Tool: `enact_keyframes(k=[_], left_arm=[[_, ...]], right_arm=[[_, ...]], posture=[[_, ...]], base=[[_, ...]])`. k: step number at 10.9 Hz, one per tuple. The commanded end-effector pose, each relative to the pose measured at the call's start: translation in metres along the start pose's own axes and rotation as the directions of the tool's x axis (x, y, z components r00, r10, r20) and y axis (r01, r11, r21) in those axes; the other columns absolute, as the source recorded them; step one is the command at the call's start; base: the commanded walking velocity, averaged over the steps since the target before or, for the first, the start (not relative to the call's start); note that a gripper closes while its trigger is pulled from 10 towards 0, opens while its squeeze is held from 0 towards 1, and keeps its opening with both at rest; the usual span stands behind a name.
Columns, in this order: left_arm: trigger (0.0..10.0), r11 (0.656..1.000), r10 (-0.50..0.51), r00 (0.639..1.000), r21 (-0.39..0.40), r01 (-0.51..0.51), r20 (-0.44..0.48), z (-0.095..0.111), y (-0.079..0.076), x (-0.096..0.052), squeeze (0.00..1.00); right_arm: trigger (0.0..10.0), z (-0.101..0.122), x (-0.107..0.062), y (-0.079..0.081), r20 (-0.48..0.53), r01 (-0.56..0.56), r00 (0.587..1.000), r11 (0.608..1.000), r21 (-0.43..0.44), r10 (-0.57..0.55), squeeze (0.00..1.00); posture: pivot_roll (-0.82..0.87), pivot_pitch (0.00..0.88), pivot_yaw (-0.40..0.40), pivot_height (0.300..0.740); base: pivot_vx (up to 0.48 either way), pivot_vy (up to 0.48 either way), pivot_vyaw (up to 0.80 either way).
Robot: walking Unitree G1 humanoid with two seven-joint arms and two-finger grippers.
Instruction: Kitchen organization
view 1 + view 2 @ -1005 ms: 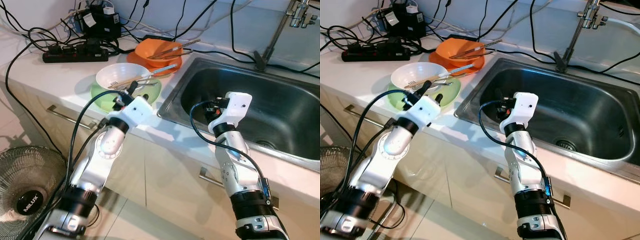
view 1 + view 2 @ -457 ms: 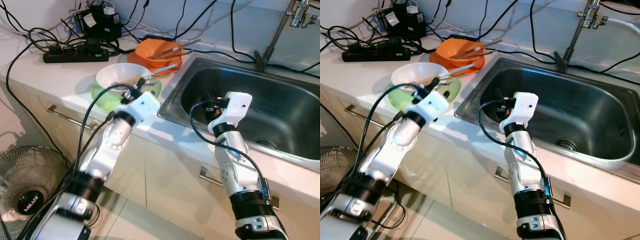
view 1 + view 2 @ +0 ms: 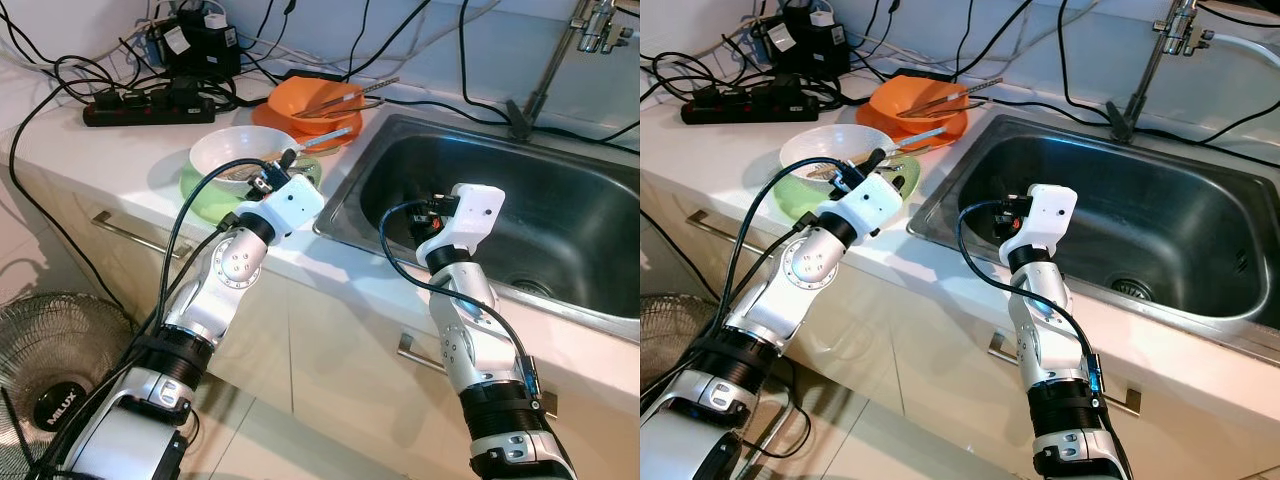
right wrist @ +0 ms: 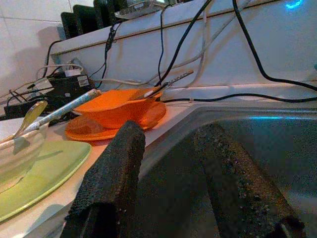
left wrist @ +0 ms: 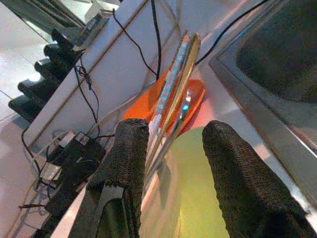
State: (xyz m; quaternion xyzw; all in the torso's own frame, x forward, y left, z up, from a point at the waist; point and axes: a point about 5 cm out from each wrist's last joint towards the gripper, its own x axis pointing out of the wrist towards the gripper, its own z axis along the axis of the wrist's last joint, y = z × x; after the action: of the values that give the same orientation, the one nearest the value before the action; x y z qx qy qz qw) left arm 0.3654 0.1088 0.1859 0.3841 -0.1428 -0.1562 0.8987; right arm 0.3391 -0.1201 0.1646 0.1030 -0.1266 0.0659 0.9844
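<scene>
A white bowl (image 3: 225, 150) sits on a green plate (image 3: 198, 190) at the counter's front, with a fork, chopsticks and a spoon (image 3: 322, 140) lying across it. Behind it an orange bowl (image 3: 305, 100) with chopsticks rests on an orange plate (image 3: 270, 118). My left gripper (image 3: 272, 174) is open at the white bowl's near right rim. In the left wrist view the utensils (image 5: 171, 94) run just beside one finger (image 5: 126, 153), not held. My right gripper (image 4: 171, 134) hangs open and empty over the near left part of the steel sink (image 3: 560, 200).
A power strip (image 3: 150, 105), adapters and many black cables crowd the back of the counter. The faucet (image 3: 545, 75) stands behind the sink. A drawer handle (image 3: 130, 232) runs below the counter edge, and a floor fan (image 3: 55, 380) stands at the lower left.
My left arm has reached forward and to the right, bringing its open gripper up to the white bowl's rim. The right arm has not moved.
</scene>
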Motion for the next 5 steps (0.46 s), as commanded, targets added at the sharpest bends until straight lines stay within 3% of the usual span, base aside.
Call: enact_keyframes(k=[1,2,3,5], left_arm=[[7.7,1.0,-0.001,1.0,-0.005,0.001,0.02,0.0047,0.0014,0.0044,0.0],[2.8,1.0,-0.003,1.0,-0.008,0.003,0.02,0.0042,0.001,0.0047,0.0],[0.0,1.0,-0.006,1.0,-0.012,0.006,0.022,0.004,-0.0003,0.0047,0.0],[0.0,1.0,-0.011,1.0,-0.016,0.012,0.025,0.0042,-0.0031,0.0045,0.0]], right_arm=[[10.0,0.0036,0.0029,0.0008,0.014,0.001,1.0,1.0,-0.007,-0.001,0.0],[10.0,0.0035,0.0028,0.0009,0.014,0.001,1.0,1.0,-0.007,-0.001,0.0],[10.0,0.0034,0.0027,0.0009,0.014,0.002,1.0,1.0,-0.006,-0.002,0.0],[10.0,0.0029,0.0024,0.0009,0.013,0.002,1.0,1.0,-0.005,-0.002,0.0]], posture=[[0.16,0.02,0.004,0.74],[0.16,0.02,0.004,0.74],[0.16,0.02,0.004,0.74],[0.16,0.019,0.004,0.74]], base=[[0.0,0.0,0.0],[0.0,0.0,0.0],[0.0,0.0,0.0],[0.0,0.0,0.0]])
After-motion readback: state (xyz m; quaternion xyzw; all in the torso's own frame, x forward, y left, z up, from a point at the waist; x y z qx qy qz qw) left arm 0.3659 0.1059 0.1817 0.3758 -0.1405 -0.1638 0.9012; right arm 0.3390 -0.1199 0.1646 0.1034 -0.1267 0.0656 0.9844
